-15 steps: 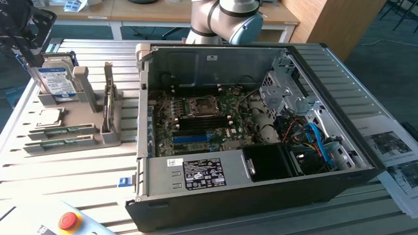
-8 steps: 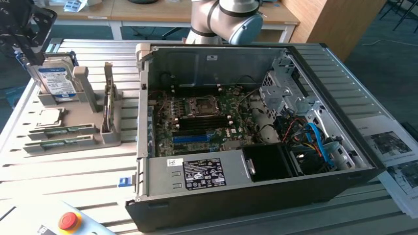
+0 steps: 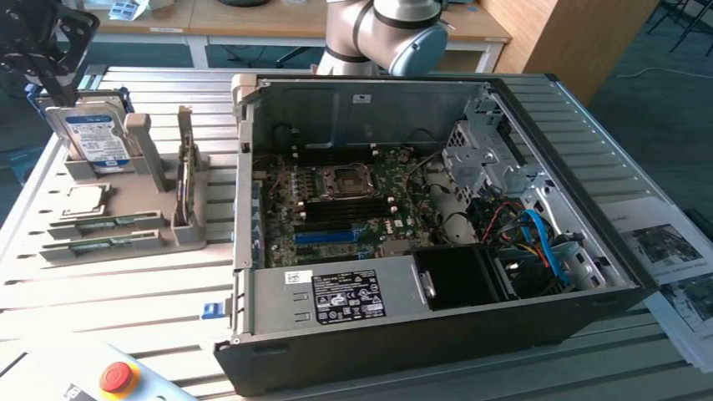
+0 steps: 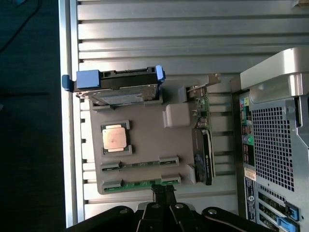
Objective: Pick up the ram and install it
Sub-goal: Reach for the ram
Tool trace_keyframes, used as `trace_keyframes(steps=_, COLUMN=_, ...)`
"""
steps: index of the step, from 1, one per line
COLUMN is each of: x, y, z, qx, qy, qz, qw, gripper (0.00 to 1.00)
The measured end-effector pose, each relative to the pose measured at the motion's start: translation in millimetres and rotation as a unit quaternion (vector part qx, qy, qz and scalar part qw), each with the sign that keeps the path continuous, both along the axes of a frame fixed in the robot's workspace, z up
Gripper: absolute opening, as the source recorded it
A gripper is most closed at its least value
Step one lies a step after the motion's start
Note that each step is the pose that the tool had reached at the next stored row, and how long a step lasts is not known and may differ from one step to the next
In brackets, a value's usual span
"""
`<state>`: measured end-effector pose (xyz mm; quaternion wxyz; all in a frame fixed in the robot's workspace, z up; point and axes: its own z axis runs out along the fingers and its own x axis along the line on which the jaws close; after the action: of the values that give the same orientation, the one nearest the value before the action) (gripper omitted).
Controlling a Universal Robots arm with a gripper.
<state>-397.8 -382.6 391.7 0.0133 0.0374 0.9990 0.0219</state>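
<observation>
Two thin green ram sticks lie side by side in a grey holder (image 3: 167, 238) on the table, at the exterior view's left. The ram at the holder's outer edge (image 3: 103, 246) (image 4: 137, 184) lies just past my fingertips in the wrist view. The other stick (image 3: 106, 224) (image 4: 140, 165) lies beside it, toward the CPU. My black gripper (image 3: 50, 79) (image 4: 164, 191) hangs high above the holder, over its ram end. It is shut, with nothing between the fingers. The open PC case (image 3: 446, 309) shows the motherboard with its dark and blue slots (image 3: 331, 236).
The holder also carries a hard drive (image 3: 95, 138) (image 4: 120, 89) standing on edge, a CPU (image 3: 83, 200) (image 4: 115, 138) and an upright expansion card (image 3: 184, 171) (image 4: 203, 154). A red emergency button (image 3: 117, 376) sits near the table's front. Papers (image 3: 669, 251) lie at the exterior view's right.
</observation>
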Motion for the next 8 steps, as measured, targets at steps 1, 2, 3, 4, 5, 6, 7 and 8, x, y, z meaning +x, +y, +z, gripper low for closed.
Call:
trace_keyframes(steps=1, x=0.0, y=1.5, z=-0.1, qx=-0.0002, qy=0.0000, qz=0.000, qw=1.0000, gripper=0.10)
trace_keyframes(steps=2, x=-0.1, y=2.5, z=-0.1, qx=-0.0003, qy=0.0000, qz=0.000, qw=1.0000, gripper=0.10)
trace_keyframes(steps=3, x=0.0, y=2.5, z=-0.1, qx=-0.0003, qy=0.0000, qz=0.000, qw=1.0000, gripper=0.10)
trace_keyframes(steps=4, x=0.0, y=2.5, z=-0.2, qx=-0.0003, qy=0.0000, qz=0.000, qw=1.0000, gripper=0.10)
trace_keyframes(steps=5, x=0.0, y=2.5, z=-0.1, qx=-0.0003, qy=0.0000, qz=0.000, qw=1.0000, gripper=0.10)
trace_keyframes(steps=6, x=-0.1, y=2.5, z=-0.2, qx=-0.0003, qy=0.0000, qz=0.000, qw=1.0000, gripper=0.10)
trace_keyframes(steps=7, x=-0.8, y=2.6, z=-0.2, qx=-0.0003, qy=0.0000, qz=0.000, qw=1.0000, gripper=0.10)
trace_keyframes(steps=8, x=-2.4, y=2.6, z=-0.2, qx=-0.0003, qy=0.0000, qz=0.000, qw=1.0000, gripper=0.10)
